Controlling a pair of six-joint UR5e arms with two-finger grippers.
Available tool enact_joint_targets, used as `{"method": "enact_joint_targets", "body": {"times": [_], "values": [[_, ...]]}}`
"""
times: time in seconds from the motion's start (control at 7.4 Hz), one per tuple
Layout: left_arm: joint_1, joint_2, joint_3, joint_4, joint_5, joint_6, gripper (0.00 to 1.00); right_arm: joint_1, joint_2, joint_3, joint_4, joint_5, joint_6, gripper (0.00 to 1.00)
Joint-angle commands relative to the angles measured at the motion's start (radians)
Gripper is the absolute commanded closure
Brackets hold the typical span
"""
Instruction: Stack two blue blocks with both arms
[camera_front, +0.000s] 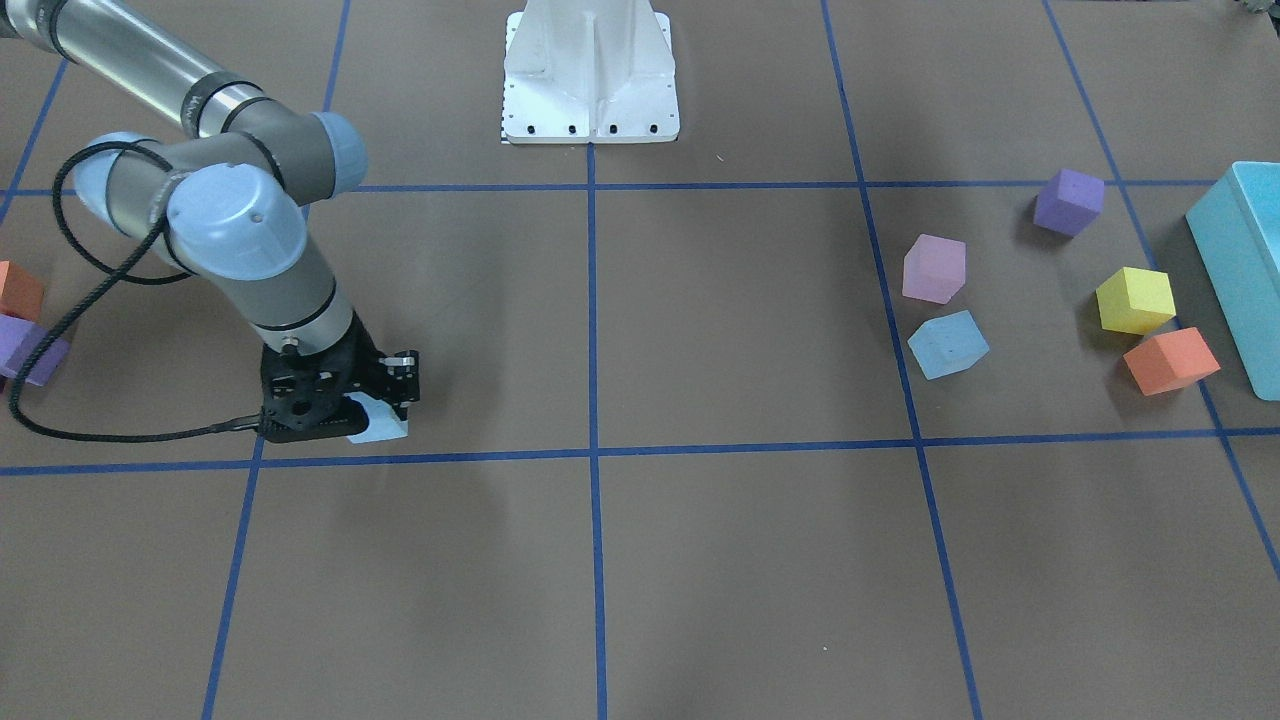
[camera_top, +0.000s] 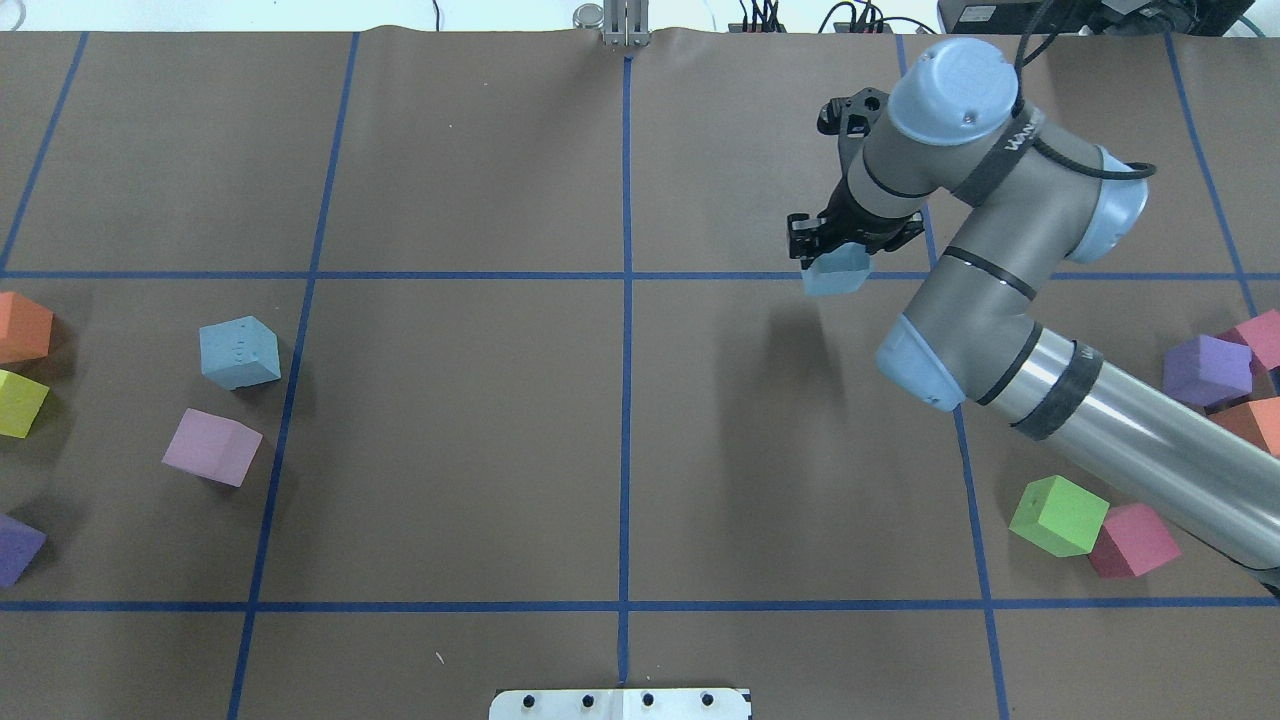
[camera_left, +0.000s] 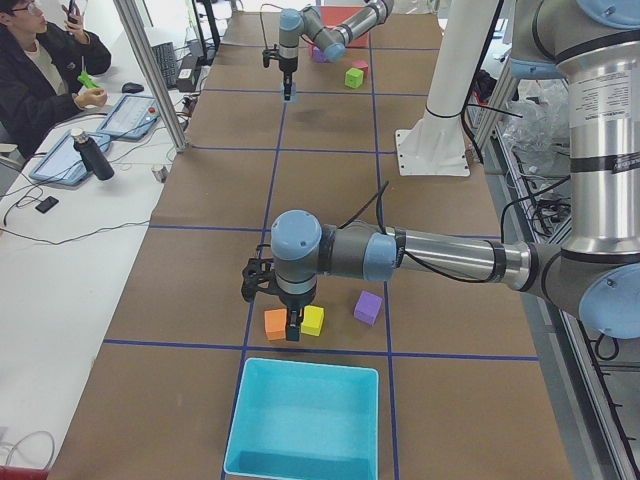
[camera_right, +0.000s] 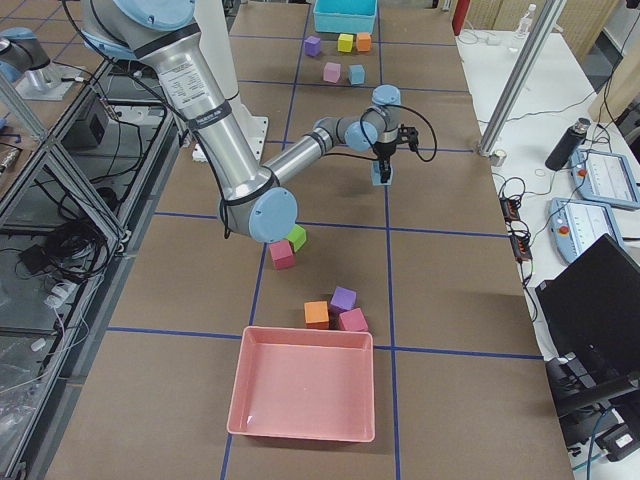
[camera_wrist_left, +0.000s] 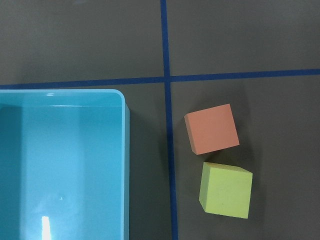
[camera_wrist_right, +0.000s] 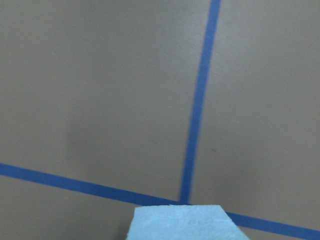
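Note:
My right gripper (camera_front: 372, 412) is shut on a pale blue block (camera_front: 380, 428) and holds it a little above the table by a blue tape crossing. The block also shows in the overhead view (camera_top: 838, 272) and at the bottom of the right wrist view (camera_wrist_right: 180, 222). The second blue block (camera_front: 947, 343) lies on the table beside a pink cube (camera_front: 933, 268); it also shows in the overhead view (camera_top: 240, 352). My left gripper (camera_left: 291, 328) shows only in the exterior left view, high over an orange cube (camera_wrist_left: 212, 128) and a yellow cube (camera_wrist_left: 225, 190). I cannot tell whether it is open or shut.
A large turquoise box (camera_front: 1245, 270) stands at the table's left end, with a purple cube (camera_front: 1068, 201) near it. Green (camera_top: 1058, 515), red (camera_top: 1132, 540) and purple (camera_top: 1205, 370) cubes lie under my right arm. A pink tray (camera_right: 300, 390) sits at the right end. The white pedestal (camera_front: 590, 70) stands at mid table.

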Motion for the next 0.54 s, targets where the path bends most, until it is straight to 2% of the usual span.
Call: {"method": "enact_joint_targets", "body": {"times": [0.0,0.14,0.27,0.41], "values": [[0.0,0.0,0.001,0.002,0.0,0.0,0.02,-0.138,0.217,-0.09,-0.124,-0.091,0.245,0.92],[0.0,0.001,0.001,0.002,0.0,0.0,0.02,-0.188,0.302,-0.172,-0.123,-0.121,0.334,0.89],[0.0,0.002,0.004,0.002,0.001,0.0,0.02,-0.218,0.317,-0.188,-0.123,-0.131,0.35,0.71],[0.0,0.002,0.004,0.002,0.0,0.0,0.02,-0.251,0.314,-0.19,-0.123,-0.141,0.393,0.48]]}}
